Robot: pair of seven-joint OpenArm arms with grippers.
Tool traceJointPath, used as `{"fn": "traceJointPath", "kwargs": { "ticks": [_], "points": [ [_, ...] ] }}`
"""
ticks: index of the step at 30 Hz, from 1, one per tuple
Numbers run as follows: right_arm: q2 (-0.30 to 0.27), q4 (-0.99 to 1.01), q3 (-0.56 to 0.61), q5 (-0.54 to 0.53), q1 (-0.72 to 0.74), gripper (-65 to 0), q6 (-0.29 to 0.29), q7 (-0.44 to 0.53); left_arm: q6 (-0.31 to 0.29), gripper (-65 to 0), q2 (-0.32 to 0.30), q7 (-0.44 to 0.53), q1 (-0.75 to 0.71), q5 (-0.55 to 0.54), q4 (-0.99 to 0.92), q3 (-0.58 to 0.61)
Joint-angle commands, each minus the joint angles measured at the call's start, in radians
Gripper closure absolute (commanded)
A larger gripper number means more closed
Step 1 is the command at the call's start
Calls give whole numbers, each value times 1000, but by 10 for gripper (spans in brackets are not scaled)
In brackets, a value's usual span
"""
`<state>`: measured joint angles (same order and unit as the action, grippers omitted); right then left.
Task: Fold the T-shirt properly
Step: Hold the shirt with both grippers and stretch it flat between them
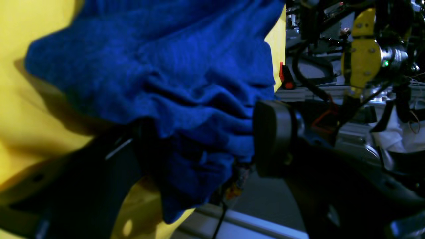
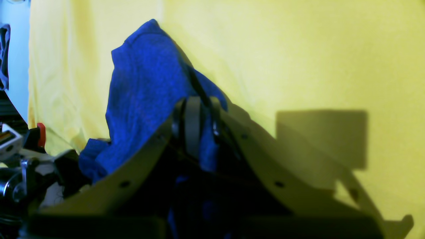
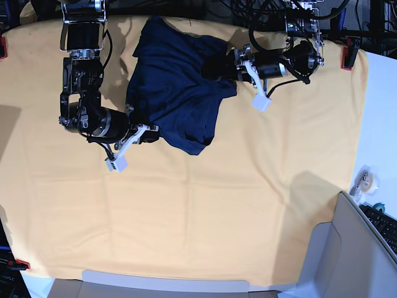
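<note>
Navy T-shirt (image 3: 177, 93) bunched on yellow-covered surface (image 3: 248, 205). Right gripper (image 2: 196, 129) clenched on cloth, tips half buried. Left gripper (image 1: 199, 142) partly open around folds, near finger lost in shadow.

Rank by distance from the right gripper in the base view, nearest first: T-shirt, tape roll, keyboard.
1. T-shirt: clamped in the right gripper, at the cloth's lower left edge.
2. Tape roll: far across, on the white strip.
3. Keyboard: bottom corner beyond the tape.
</note>
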<state>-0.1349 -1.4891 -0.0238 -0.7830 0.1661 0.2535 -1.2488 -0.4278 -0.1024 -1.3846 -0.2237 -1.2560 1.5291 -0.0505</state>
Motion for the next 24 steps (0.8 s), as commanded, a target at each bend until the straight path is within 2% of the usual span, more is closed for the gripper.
{"fn": "traceJointPath", "kwargs": {
  "ticks": [1, 7, 18, 24],
  "points": [
    [-4, -17, -3, -16, 22, 0, 5, 13, 16, -372, 2, -12, -10, 25, -6, -1],
    [-6, -17, -3, -16, 22, 0, 5, 13, 16, -288, 2, -12, -18, 32, -6, 2],
    [-6, -17, -3, -16, 23, 0, 5, 13, 19, -284, -4, -12, -23, 184, 27, 4],
    [-7, -17, -3, -16, 23, 0, 5, 13, 99, -284, -50, 6, -23, 247, 107, 59]
  ]
}}
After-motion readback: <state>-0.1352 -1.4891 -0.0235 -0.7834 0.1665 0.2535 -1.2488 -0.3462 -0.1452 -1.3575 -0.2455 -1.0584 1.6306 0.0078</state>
